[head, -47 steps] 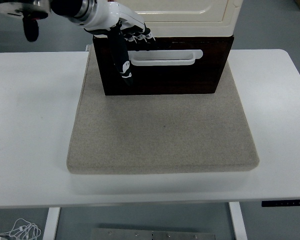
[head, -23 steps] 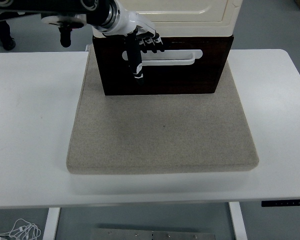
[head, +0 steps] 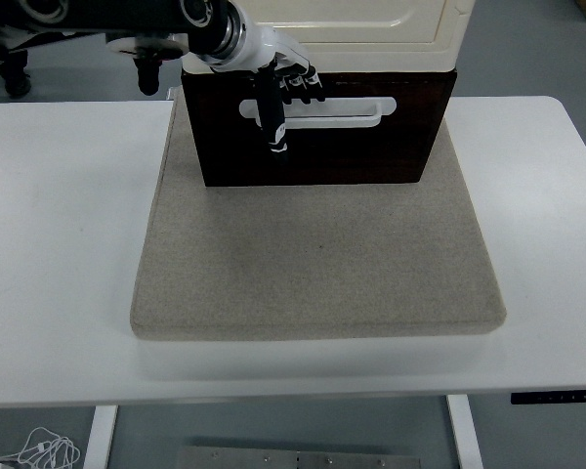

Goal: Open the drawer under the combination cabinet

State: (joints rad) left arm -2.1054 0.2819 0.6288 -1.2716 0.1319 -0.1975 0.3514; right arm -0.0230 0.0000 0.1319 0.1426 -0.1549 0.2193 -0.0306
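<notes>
**Left hand at the drawer handle**

The dark brown drawer [head: 317, 147] sits closed under the cream cabinet [head: 356, 29], at the far edge of the grey mat [head: 317, 254] on the white table [head: 59, 244]. The left hand [head: 273, 83] reaches the left end of the drawer's white handle [head: 332, 112], fingers open over its top bar, thumb hanging down the drawer front

the left hand [head: 276, 83] now sits further right along the drawer [head: 317, 132] front, its fingers over the white handle's [head: 322, 112] left end.
</notes>
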